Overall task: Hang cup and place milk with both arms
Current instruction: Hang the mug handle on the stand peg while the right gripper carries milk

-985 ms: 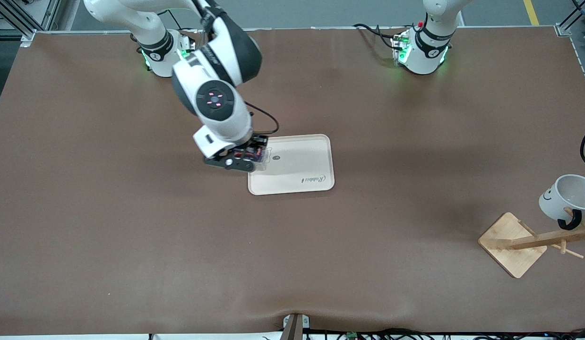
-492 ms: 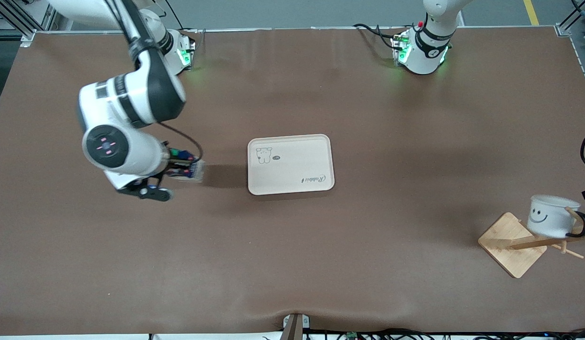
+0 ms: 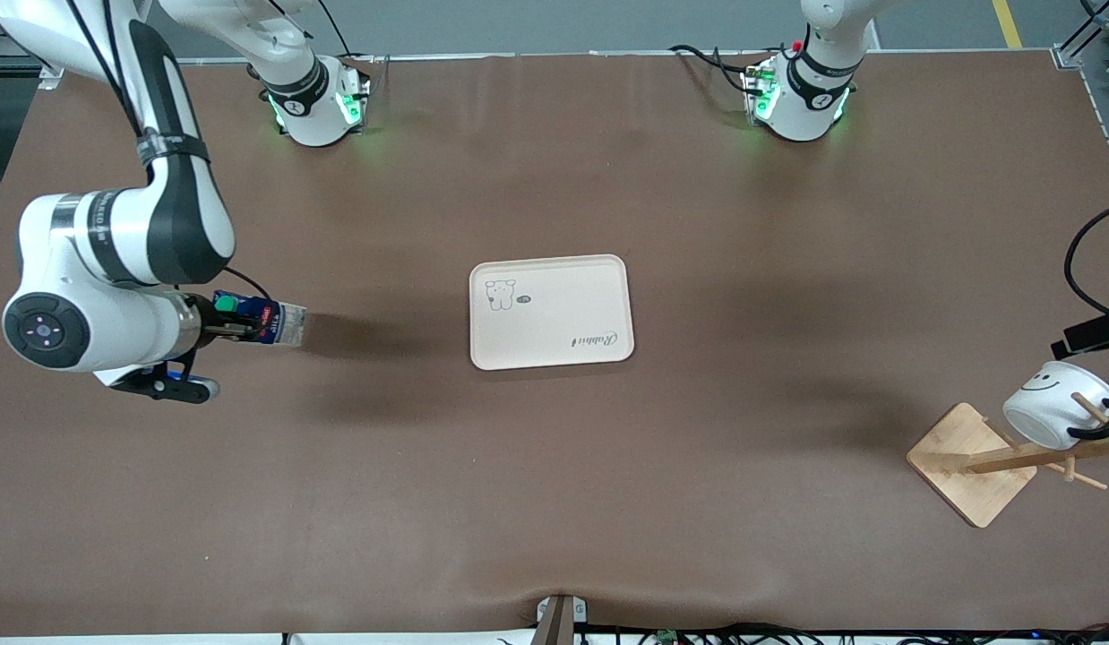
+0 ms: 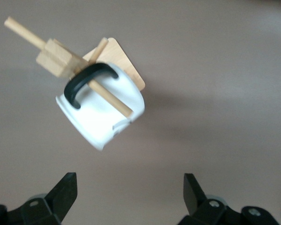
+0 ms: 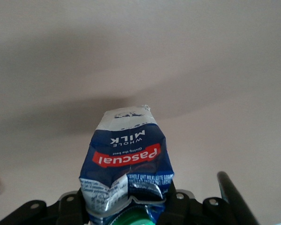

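Cup (image 3: 1056,408) hangs by its black handle on a peg of the wooden rack (image 3: 975,461), which stands near the front camera at the left arm's end of the table (image 3: 554,502); it tilts, smiley face upward. Left gripper (image 4: 129,194) hovers over the cup, jaws spread, holding nothing. Farther from the camera, mid-table, lies the cream tray (image 3: 551,311), bare. Milk (image 3: 261,322) is held off the table, well apart from the tray, over the right arm's end. Right gripper (image 3: 221,328) pinches the carton at its green-capped top.
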You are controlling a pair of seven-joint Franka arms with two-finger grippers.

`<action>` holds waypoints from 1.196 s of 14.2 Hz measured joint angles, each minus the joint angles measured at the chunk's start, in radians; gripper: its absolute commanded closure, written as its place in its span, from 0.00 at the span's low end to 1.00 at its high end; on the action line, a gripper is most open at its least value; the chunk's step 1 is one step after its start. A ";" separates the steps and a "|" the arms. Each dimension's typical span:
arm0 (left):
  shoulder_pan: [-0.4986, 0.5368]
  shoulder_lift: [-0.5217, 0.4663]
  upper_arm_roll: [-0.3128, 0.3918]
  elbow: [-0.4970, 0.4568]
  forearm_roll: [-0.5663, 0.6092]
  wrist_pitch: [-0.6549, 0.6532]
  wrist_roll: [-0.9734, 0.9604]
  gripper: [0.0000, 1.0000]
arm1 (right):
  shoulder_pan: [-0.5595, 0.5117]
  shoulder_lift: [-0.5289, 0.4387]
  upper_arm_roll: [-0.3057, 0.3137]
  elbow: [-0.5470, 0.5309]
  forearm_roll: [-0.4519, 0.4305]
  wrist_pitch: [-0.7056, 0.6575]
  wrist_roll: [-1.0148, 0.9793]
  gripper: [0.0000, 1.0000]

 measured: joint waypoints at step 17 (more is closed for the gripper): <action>-0.002 -0.098 -0.129 -0.001 0.000 -0.143 -0.178 0.00 | -0.133 -0.140 0.003 -0.390 -0.065 0.346 -0.188 0.00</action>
